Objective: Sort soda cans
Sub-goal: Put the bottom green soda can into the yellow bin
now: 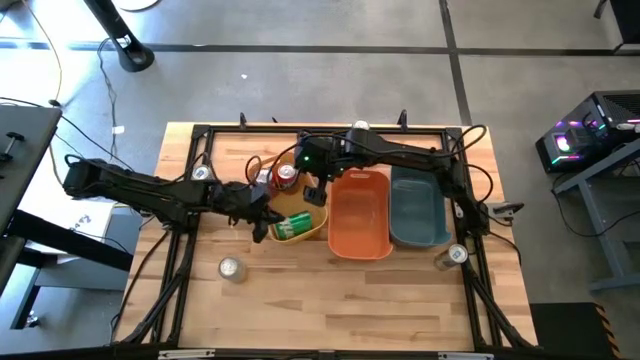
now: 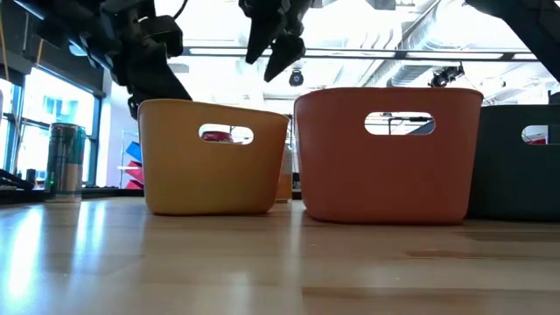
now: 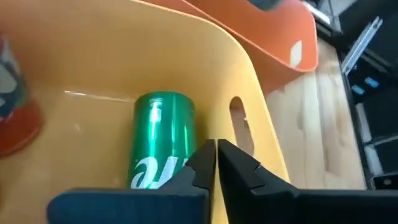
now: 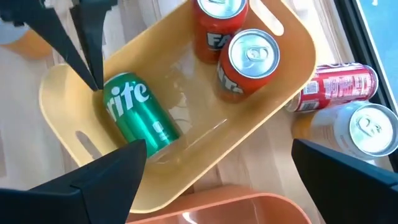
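Note:
A green soda can [image 4: 140, 115] lies on its side on the floor of the yellow bin [image 4: 59, 93], beside the bin's wall [image 3: 249, 81]. Two orange cans [image 4: 249, 59] stand upright in the same bin. My left gripper [image 3: 216, 155] is shut with nothing between its fingers. It hovers over the green can's end [image 4: 102, 93], coming in from the table's left [image 1: 262, 228]. My right gripper [image 4: 217, 146] stands wide open above the bin [image 1: 316, 192], well clear of the cans.
A red can [image 4: 339, 87] lies on the table just outside the yellow bin, and a silver can [image 4: 367, 127] stands next to it. Another can [image 1: 231, 268] stands alone near the front left. The orange bin [image 1: 360, 215] and the teal bin [image 1: 420, 210] stand to the right.

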